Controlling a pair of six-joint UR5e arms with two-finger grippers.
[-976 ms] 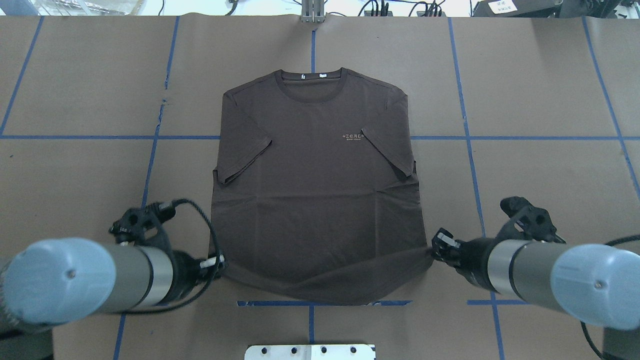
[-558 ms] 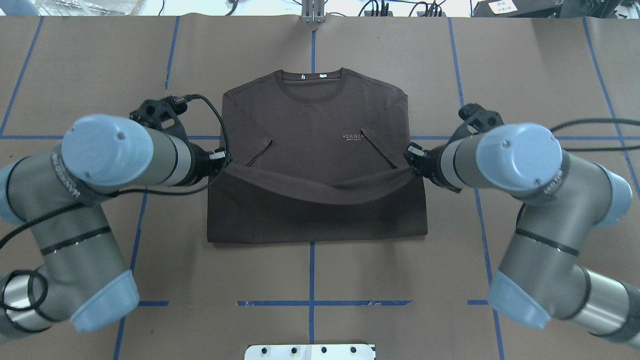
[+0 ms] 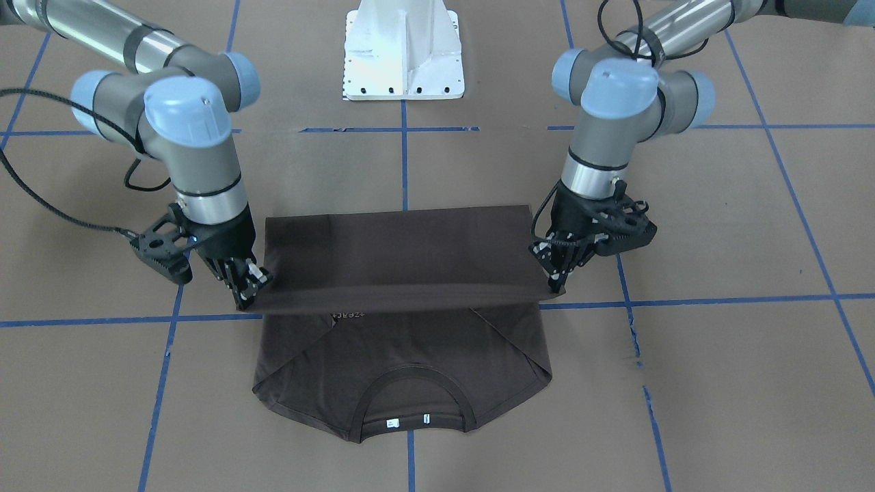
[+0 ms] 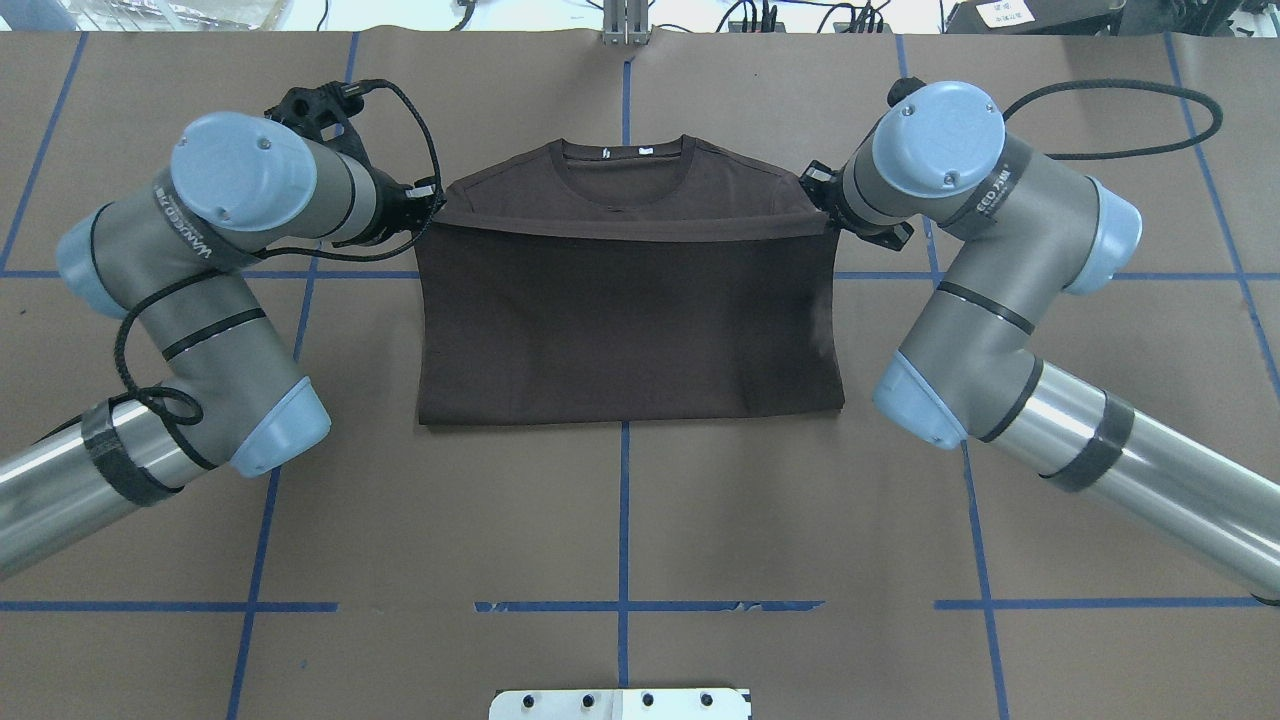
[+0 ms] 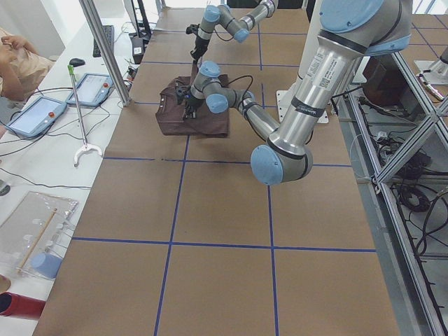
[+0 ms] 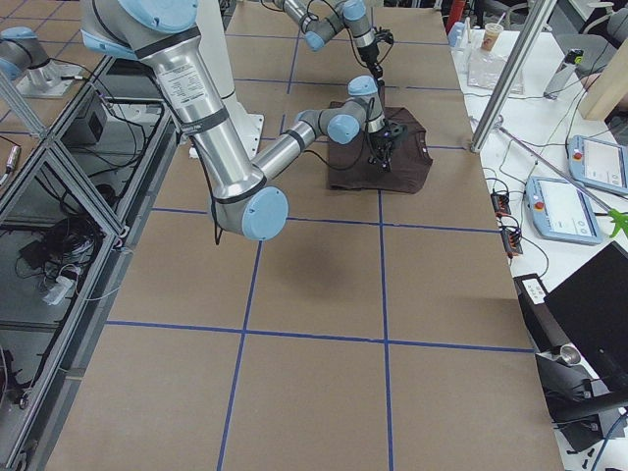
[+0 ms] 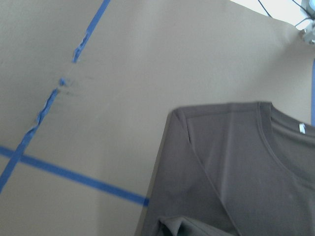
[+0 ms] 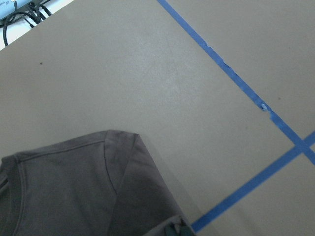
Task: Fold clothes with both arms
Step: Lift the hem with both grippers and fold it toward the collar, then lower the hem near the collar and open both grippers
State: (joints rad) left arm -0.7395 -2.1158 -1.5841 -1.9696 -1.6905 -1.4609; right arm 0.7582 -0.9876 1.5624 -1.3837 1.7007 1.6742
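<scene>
The dark brown T-shirt (image 4: 630, 320) lies on the brown table, its lower half folded up over the chest. Its collar (image 4: 625, 160) with white tags still shows at the far end. My left gripper (image 4: 428, 205) is shut on the hem's left corner and my right gripper (image 4: 822, 195) is shut on the right corner. They hold the hem stretched between them just above the shoulders. In the front-facing view the left gripper (image 3: 557, 277) and right gripper (image 3: 249, 290) hold the hem a little above the lower layer (image 3: 403, 355). The left wrist view shows a shoulder and the collar (image 7: 236, 162). The right wrist view shows the other shoulder (image 8: 88, 187).
Blue tape lines (image 4: 622, 520) cross the brown table cover. The white pedestal base (image 3: 403, 51) stands at the robot's side of the table. An operators' bench beyond the far edge holds tablets (image 5: 31, 115), a grabber tool (image 5: 80, 112) and cables.
Both grippers lifted the hem from the near edge and carried it away from the robot, past the chest logo, up to the shoulders. The fold line moved farther from the robot.
</scene>
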